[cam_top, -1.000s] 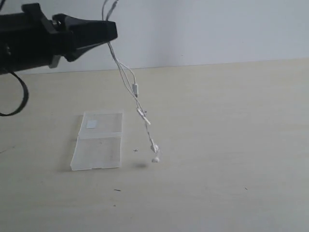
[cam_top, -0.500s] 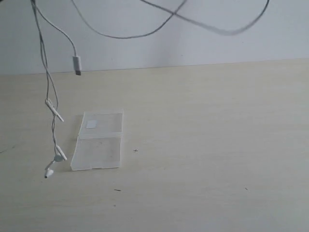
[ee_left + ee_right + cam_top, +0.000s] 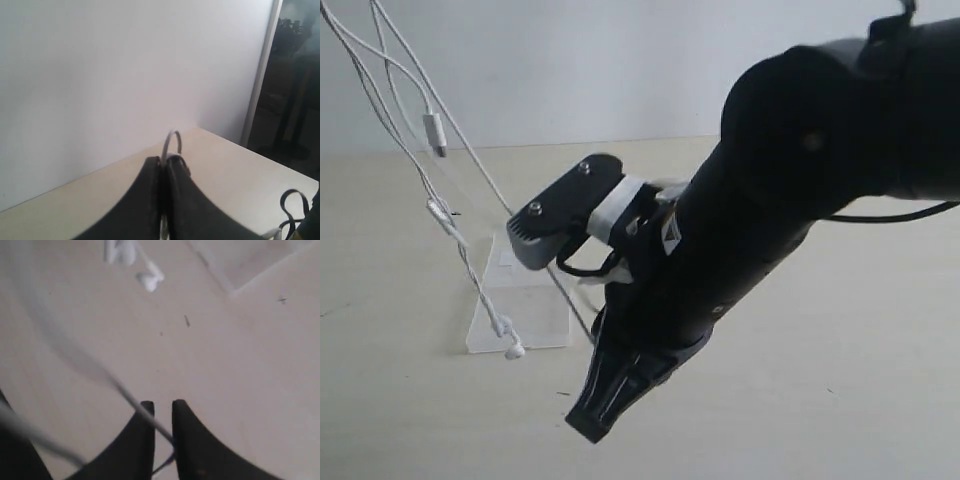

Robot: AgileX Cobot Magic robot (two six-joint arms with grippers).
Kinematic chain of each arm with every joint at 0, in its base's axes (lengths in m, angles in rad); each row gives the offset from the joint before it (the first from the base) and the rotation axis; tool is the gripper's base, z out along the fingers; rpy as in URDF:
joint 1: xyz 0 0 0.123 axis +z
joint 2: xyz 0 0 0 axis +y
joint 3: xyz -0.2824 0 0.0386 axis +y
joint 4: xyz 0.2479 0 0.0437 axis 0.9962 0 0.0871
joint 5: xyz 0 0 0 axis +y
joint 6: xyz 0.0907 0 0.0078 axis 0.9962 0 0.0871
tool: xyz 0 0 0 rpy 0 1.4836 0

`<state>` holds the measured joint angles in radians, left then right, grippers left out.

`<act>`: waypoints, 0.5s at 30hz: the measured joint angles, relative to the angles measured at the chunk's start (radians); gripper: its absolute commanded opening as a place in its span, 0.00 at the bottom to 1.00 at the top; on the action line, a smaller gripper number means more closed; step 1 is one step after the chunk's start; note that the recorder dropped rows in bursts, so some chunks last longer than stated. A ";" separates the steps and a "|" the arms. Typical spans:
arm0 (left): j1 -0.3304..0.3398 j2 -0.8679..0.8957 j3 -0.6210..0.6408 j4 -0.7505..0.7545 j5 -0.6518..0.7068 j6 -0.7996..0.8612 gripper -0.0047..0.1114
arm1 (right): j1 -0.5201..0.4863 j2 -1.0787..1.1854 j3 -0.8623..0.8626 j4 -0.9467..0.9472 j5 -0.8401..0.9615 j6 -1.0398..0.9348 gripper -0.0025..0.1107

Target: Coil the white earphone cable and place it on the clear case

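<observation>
Coiling white earphone cable point(image 3: 439, 213) near clear case point(image 3: 520, 320).
Pinched in pressed-together left gripper point(image 3: 164, 165), loose between slightly parted right gripper point(image 3: 163, 410) jaws; may slip out there, uncoiling.

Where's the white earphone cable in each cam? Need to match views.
Exterior: the white earphone cable hangs at the left, with its earbuds by the front edge of the clear case.
Left wrist: a small loop pokes out above the shut left gripper.
Right wrist: a blurred strand runs between the right gripper fingers, earbuds beyond.
Shared landmark: the clear case corner, seen in the exterior and right wrist views only.
</observation>
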<state>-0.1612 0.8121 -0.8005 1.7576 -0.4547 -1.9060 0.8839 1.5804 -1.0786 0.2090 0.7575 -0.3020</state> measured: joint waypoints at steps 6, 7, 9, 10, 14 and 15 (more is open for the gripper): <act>0.000 0.000 0.000 -0.002 0.050 -0.004 0.04 | 0.000 0.015 0.002 0.054 0.018 -0.035 0.59; 0.000 0.000 0.000 -0.002 0.057 -0.004 0.04 | 0.000 0.011 -0.005 0.055 0.035 -0.035 0.59; 0.000 0.000 0.000 -0.002 0.075 -0.004 0.04 | 0.000 -0.008 -0.024 0.058 0.073 -0.035 0.59; 0.000 0.000 0.000 -0.002 0.084 -0.004 0.04 | 0.000 -0.020 -0.036 0.063 0.089 -0.035 0.59; 0.000 0.017 0.000 -0.004 0.084 -0.004 0.04 | 0.000 -0.077 -0.084 0.084 0.087 -0.030 0.59; 0.000 0.025 0.000 -0.004 0.077 -0.004 0.04 | 0.000 -0.091 -0.096 0.085 0.064 -0.024 0.59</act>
<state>-0.1612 0.8368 -0.8005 1.7540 -0.3774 -1.9103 0.8839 1.4893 -1.1748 0.2936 0.8218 -0.3263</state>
